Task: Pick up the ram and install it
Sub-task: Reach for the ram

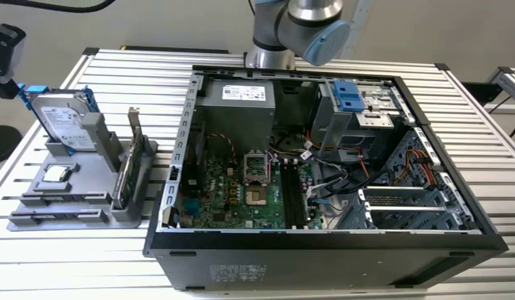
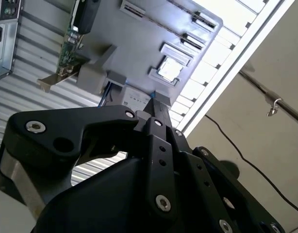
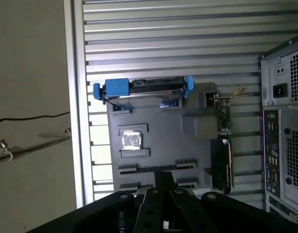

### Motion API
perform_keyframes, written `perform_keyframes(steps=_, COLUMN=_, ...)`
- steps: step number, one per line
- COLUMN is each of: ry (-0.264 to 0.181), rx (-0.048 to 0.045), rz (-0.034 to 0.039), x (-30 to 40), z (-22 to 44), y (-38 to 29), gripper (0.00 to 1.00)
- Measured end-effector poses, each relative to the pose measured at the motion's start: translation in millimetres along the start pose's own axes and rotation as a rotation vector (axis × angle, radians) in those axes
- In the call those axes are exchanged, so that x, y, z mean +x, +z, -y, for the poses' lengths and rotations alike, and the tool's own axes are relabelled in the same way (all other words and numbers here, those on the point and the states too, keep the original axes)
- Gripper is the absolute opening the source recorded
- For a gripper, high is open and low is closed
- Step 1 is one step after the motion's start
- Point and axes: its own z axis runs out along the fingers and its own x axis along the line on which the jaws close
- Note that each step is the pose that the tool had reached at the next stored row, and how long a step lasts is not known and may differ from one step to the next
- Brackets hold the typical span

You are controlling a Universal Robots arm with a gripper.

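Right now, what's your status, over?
Gripper shut, nothing held, near grey holder. Ram edge-on in holder, untouched. Hard drive, green card stand apart from it.

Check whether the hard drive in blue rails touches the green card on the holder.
Apart. The first wrist view shows bare gray holder between the hard drive and the green card.

Under the claw [image 3: 163, 178] lies the low deck of the grey holder [image 3: 188, 145], carrying only shallow slots [image 3: 156, 168] and a flush processor chip [image 3: 131, 141]; approach there is unobstructed. At the holder's end farthest from the claw, a hard drive [image 3: 144, 87] in blue rails stands on edge. Along the flank toward the computer case [image 3: 285, 121] a green card [image 3: 223, 121] stands upright, with the case wall near it. The opposite flank is open slatted table [image 3: 163, 39] to its edge.
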Motion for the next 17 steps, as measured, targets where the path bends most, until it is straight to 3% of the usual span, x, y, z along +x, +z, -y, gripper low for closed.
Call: perform_keyframes(steps=17, ry=0.0, rx=0.0004, rz=-0.0037, x=-1.7, z=22.5, y=-1.0, gripper=0.0)
